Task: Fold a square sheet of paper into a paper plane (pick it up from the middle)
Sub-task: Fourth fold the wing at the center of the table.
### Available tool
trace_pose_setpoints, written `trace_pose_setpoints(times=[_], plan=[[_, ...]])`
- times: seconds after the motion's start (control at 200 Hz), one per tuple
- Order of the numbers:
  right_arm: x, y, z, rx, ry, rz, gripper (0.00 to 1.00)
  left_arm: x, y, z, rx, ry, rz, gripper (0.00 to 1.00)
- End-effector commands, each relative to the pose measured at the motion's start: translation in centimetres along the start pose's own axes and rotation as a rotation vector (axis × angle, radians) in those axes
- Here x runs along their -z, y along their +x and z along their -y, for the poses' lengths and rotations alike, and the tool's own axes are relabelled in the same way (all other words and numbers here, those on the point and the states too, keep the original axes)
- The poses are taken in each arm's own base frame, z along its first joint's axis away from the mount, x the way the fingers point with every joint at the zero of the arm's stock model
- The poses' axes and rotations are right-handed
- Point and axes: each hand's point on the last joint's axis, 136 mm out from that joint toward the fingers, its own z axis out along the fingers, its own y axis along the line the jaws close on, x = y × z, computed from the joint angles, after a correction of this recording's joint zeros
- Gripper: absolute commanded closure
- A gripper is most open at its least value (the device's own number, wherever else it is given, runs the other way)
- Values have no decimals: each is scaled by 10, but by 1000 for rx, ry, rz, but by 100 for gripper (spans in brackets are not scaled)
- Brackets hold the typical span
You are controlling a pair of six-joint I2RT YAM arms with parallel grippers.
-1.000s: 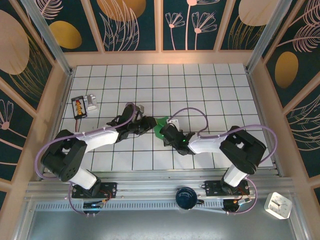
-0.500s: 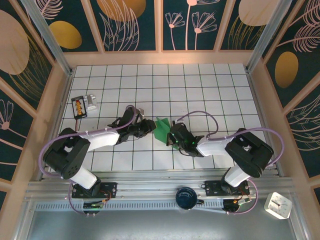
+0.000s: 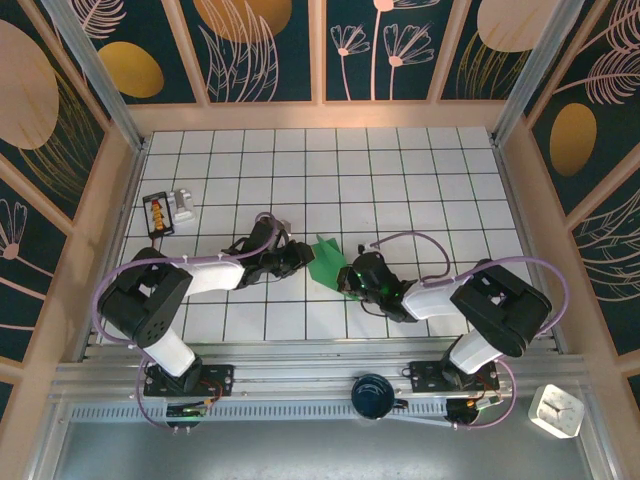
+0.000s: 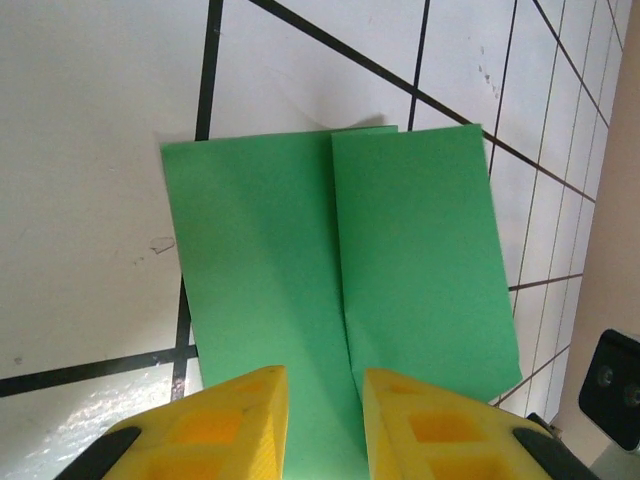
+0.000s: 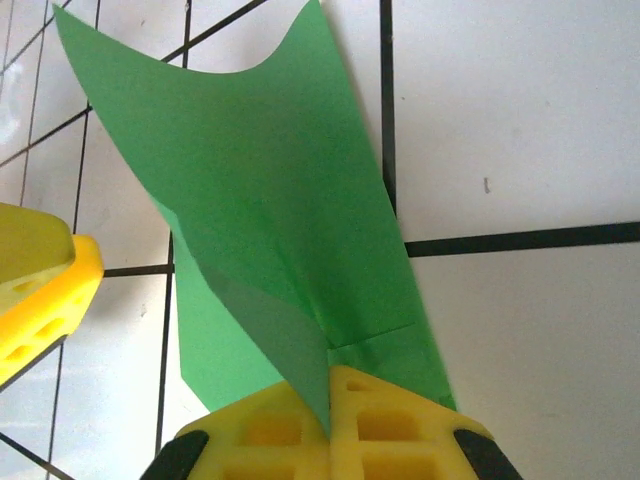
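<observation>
The right gripper (image 5: 330,385) is seen with its yellow fingers (image 5: 385,425) pressed together, and the green sheet of paper (image 5: 290,220) is pinched between them at its near edge. From that pinch the sheet is spread away ahead of the fingertips. One layer is lifted and curved, widening to a broad, dipping edge far in front. A smaller flap is turned out just left of the fingers. The white tiled table (image 5: 520,130) is seen to the right of the fingers and ahead of them.

The left gripper (image 4: 325,385) is held with its yellow fingers (image 4: 240,425) a narrow gap apart. Green paper is seen in that gap and beneath both fingertips, but the sheet is not clamped. Whether the tips are pressed on it cannot be told. Ahead of these fingertips two long flaps are laid side by side on the table. They meet along a straight seam that runs back into the gap, and their far ends are cut square and nearly level.

From above, the two grippers are pointed towards each other with the folded sheet between their fingertips, one gripper at each side of it. Well apart from the left fingers, out near the table's left edge, a small black box (image 3: 158,214) and a white block (image 3: 183,205) are set just beside each other.
</observation>
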Motion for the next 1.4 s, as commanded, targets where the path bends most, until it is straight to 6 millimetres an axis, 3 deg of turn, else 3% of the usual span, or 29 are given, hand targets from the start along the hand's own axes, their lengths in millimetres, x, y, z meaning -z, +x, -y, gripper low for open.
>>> trace_pose_setpoints(times=[0.0, 0.811, 1.091, 1.111, 1.191, 1.396], plan=[[6, -8, -7, -83, -57, 39, 100, -6, -4, 13, -9, 38, 3, 74], [-1, 6, 16, -261, -59, -54, 100, -11, -8, 23, -64, 45, -4, 74], [-4, 4, 12, -233, -56, -78, 100, -12, -6, 27, -105, 46, -26, 74], [-4, 3, 12, -231, -56, -79, 100, -19, -3, 18, -99, 24, -45, 74], [-4, 2, 9, -222, -58, -83, 100, -23, -2, 15, -105, 12, -57, 74], [-4, -4, 3, -209, -53, -80, 100, -30, -1, 6, -115, -27, -76, 87]])
